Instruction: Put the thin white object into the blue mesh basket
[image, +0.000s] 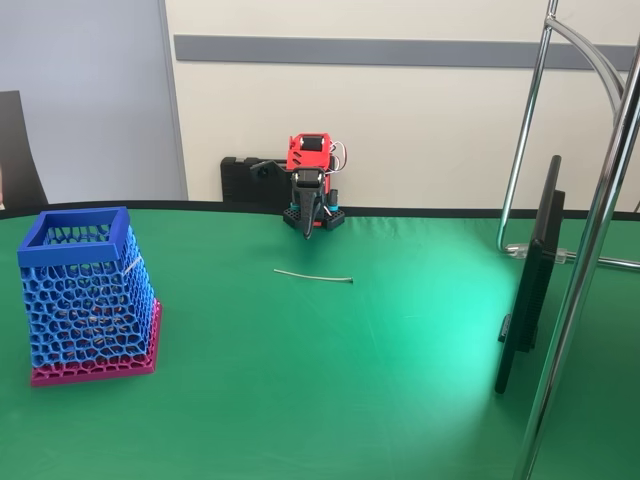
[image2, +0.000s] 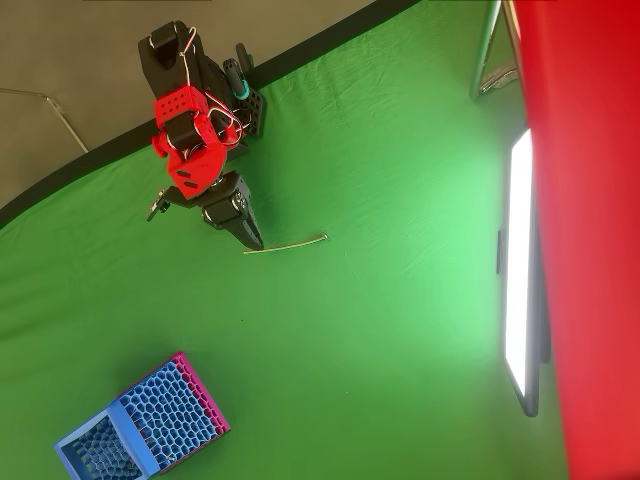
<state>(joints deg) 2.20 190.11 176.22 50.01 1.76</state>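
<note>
The thin white object (image: 313, 276) lies flat on the green surface (image: 400, 380), slightly bent, in front of the arm and well apart from the blue mesh basket (image: 88, 295), which stands at the left in the fixed view. Our pincer (image: 308, 228) hangs above the surface near one end of the stick, pointing down; it looks nearly closed and holds nothing, though we cannot tell its exact opening. We judge that the main risk is the grasp: the stick is so thin that the fingers may push it away or close above it. If we grip it near an end, it may swing and catch on the basket's rim (image: 75, 228).
</note>
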